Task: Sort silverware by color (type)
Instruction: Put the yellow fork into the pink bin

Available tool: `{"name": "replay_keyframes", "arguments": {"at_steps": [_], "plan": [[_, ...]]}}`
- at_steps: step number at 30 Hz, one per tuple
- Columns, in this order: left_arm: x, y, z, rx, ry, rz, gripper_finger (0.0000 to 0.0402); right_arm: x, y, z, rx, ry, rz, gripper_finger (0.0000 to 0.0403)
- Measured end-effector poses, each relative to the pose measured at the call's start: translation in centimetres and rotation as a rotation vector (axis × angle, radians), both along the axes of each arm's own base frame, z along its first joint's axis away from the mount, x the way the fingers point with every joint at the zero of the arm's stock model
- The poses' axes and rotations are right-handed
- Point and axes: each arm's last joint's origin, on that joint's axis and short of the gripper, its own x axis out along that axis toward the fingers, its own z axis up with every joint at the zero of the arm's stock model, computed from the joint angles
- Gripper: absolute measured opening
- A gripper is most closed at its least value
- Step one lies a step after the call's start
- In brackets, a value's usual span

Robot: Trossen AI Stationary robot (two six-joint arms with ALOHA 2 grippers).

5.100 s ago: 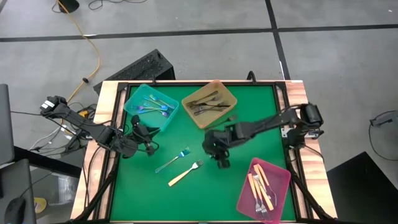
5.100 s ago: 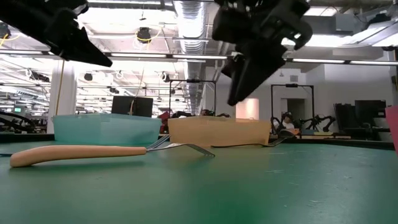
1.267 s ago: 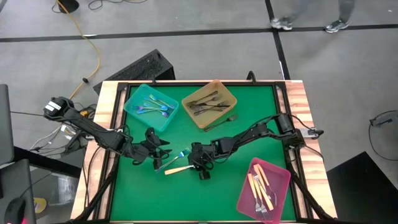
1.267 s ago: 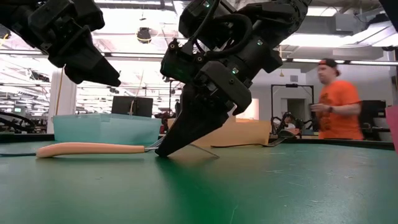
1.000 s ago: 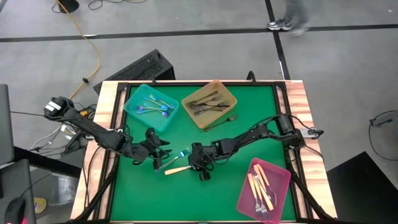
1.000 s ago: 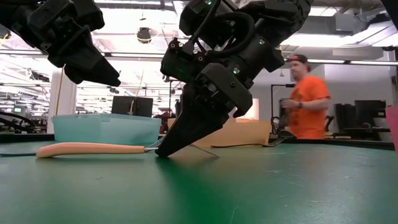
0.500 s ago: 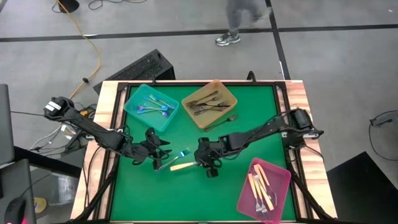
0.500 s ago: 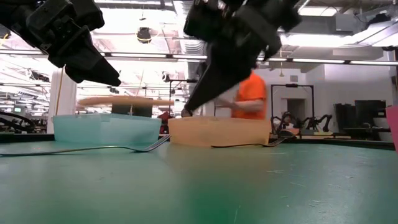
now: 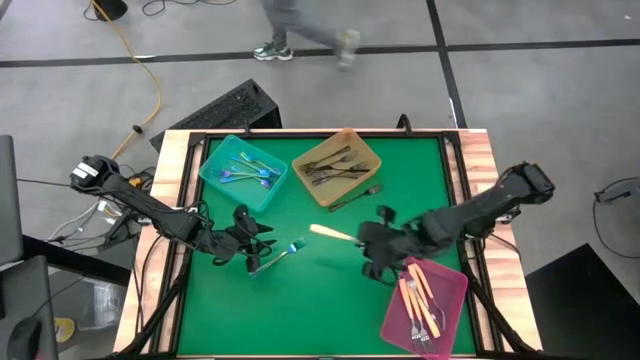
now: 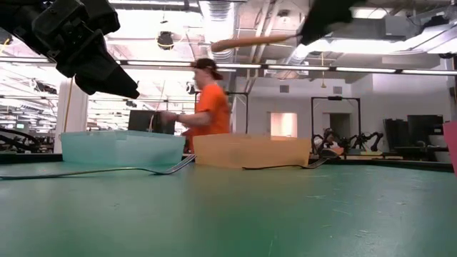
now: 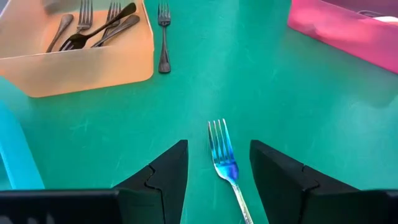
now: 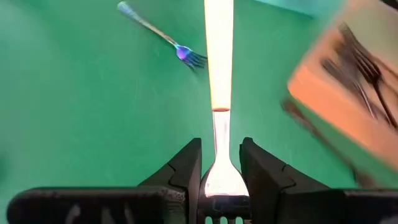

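right tool (image 12: pixel 220 186) grips 1 cream fork (image 12: pixel 218 56) — 1 blue fork (image 9: pixel 279 253) loose.

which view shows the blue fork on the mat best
The left wrist view: the blue fork lies sharp between the open left gripper fingers. The high view shows it small, the right wrist view blurred, and the low view edge-on.

Cream-handled fork (image 9: pixel 331 233) lifted, level — blue fork (image 9: pixel 278 254) flat on mat; grey fork (image 9: pixel 357 195) beside amber tray.

Fork (image 9: pixel 279 254) (loose) before left hand (image 9: pixel 246 244).
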Motion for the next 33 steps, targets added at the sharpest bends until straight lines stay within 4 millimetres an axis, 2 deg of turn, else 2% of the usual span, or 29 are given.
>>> {"name": "replay_keyframes", "arguments": {"at_steps": [6,10,16,21,28,33], "plan": [[0.0,0.1,0.1,0.014,-0.012,0.021,0.0156,-4.8,2.5,1.3,0.133,-0.010,-0.264,0.0119],[0.1,0.0,0.2,0.004,-0.032,0.022,0.0156,-7.7,3.8,1.1,0.235,0.020,-0.466,0.0120],[0.1,0.0,0.2,0.019,-0.026,0.013,0.0156,-11.9,6.3,0.7,0.332,0.077,-0.653,0.0120],[0.1,0.0,0.2,0.019,-0.027,0.013,0.0156,-14.8,8.4,0.6,0.430,0.111,-0.719,0.0120],[0.1,0.0,0.2,0.019,-0.027,0.013,0.0156,-18.6,11.0,0.4,0.559,0.251,-0.769,0.0121],[0.1,0.0,0.2,0.019,-0.027,0.014,0.0156,-19.1,12.0,0.4,0.628,0.311,-0.744,0.0121]]}}
